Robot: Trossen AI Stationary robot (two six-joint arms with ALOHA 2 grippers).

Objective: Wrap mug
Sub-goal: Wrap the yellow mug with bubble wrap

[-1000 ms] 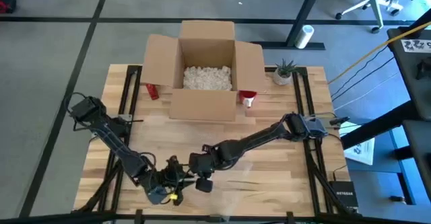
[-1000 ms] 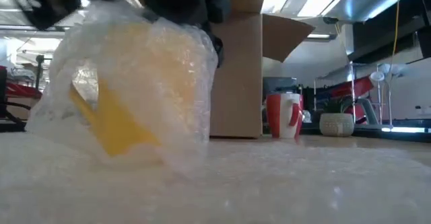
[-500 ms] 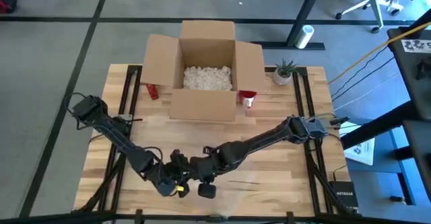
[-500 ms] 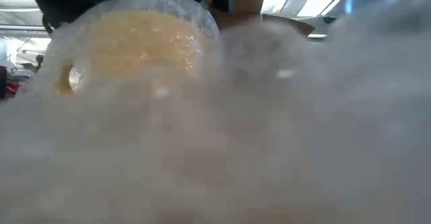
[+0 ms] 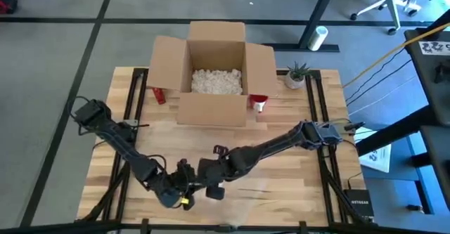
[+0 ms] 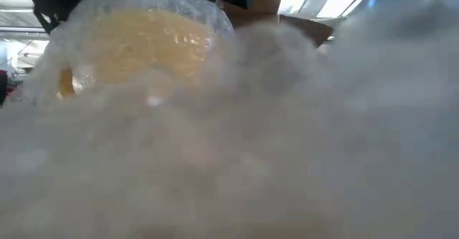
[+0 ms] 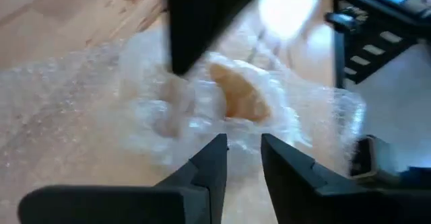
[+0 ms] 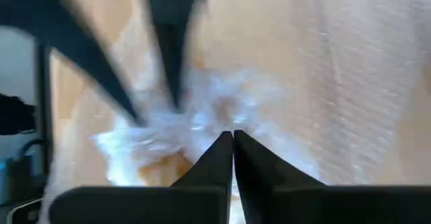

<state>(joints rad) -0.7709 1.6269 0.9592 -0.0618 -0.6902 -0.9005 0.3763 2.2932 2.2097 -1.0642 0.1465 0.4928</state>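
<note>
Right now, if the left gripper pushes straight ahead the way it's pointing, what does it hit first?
Most likely the bubble wrap bunched around the yellow mug, directly ahead of the left gripper; its fingers stand slightly apart. Depth is unclear.

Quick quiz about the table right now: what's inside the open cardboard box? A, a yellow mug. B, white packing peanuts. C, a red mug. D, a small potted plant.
B: the high view shows the open cardboard box holding white packing peanuts, while the red mug and the potted plant stand outside it on the table.
</note>
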